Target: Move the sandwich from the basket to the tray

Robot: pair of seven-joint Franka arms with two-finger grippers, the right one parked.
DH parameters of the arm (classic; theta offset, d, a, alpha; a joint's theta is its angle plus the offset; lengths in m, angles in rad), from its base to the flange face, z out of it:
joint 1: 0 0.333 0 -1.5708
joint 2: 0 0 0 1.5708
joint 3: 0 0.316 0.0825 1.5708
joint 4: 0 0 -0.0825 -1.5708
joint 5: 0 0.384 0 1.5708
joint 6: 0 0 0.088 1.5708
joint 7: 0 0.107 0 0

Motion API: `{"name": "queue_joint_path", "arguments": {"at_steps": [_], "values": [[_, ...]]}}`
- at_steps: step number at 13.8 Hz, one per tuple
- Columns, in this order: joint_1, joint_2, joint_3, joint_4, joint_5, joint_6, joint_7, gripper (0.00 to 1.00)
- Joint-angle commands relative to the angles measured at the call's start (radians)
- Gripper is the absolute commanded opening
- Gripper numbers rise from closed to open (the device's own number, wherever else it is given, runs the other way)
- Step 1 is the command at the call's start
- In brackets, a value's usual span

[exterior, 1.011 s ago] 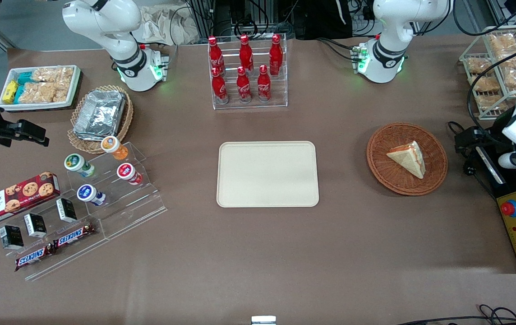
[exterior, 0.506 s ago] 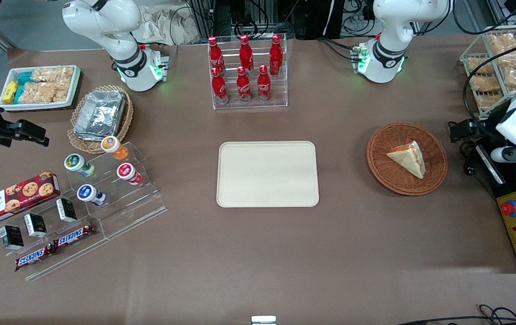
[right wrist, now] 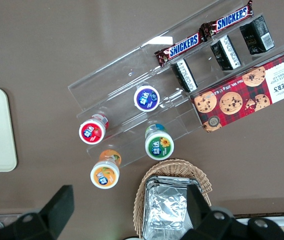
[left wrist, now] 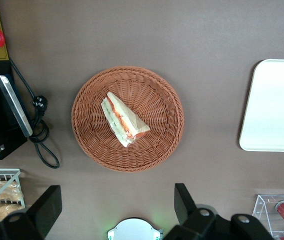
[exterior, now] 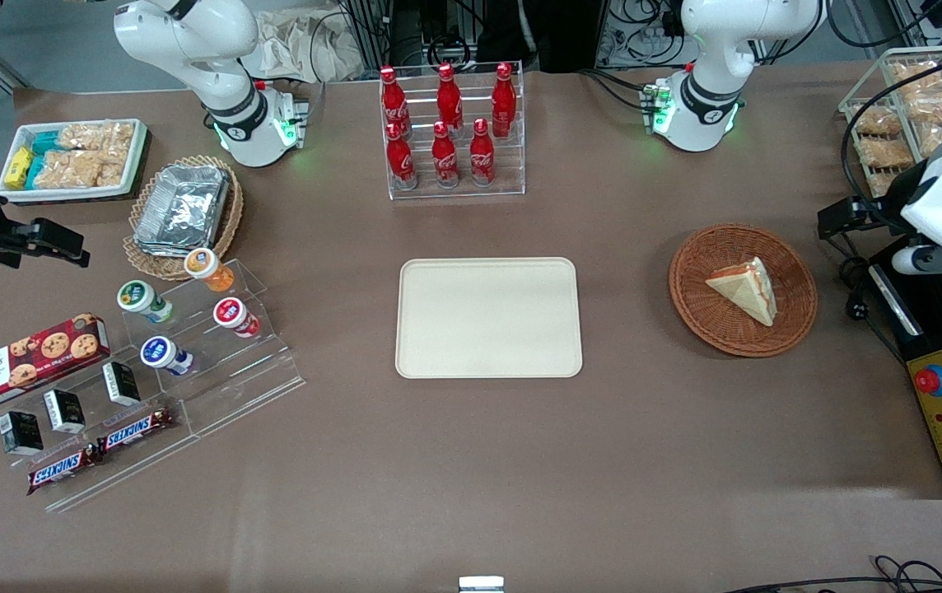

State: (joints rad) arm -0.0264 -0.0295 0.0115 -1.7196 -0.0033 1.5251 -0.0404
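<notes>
The sandwich [exterior: 744, 287] lies in the basket [exterior: 792, 325], right of the tray [exterior: 488, 318]. The gripper [left wrist: 116, 207], fingers [left wrist: 183, 201] spread wide, hovers near the basket.

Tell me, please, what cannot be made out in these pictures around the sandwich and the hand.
1. Sandwich underside: every view, hidden against the basket.
2. Open hand, beside the basket and farther from the front camera: left wrist view, finger bases cut off by the picture edge.
3. Tray: left wrist view, partly cut off by the edge.
4. Small black boxes: front view, labels too small.
</notes>
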Motion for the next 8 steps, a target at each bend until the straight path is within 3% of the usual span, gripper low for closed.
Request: {"name": "queue_joint_path", "arguments": {"at_steps": [1, 8], "values": [[-0.007, -0.102, 0.002, -0.171, -0.007, 0.105, -0.018, 1.00], [-0.009, -0.191, 0.001, -0.458, -0.009, 0.355, -0.150, 1.00]]}}
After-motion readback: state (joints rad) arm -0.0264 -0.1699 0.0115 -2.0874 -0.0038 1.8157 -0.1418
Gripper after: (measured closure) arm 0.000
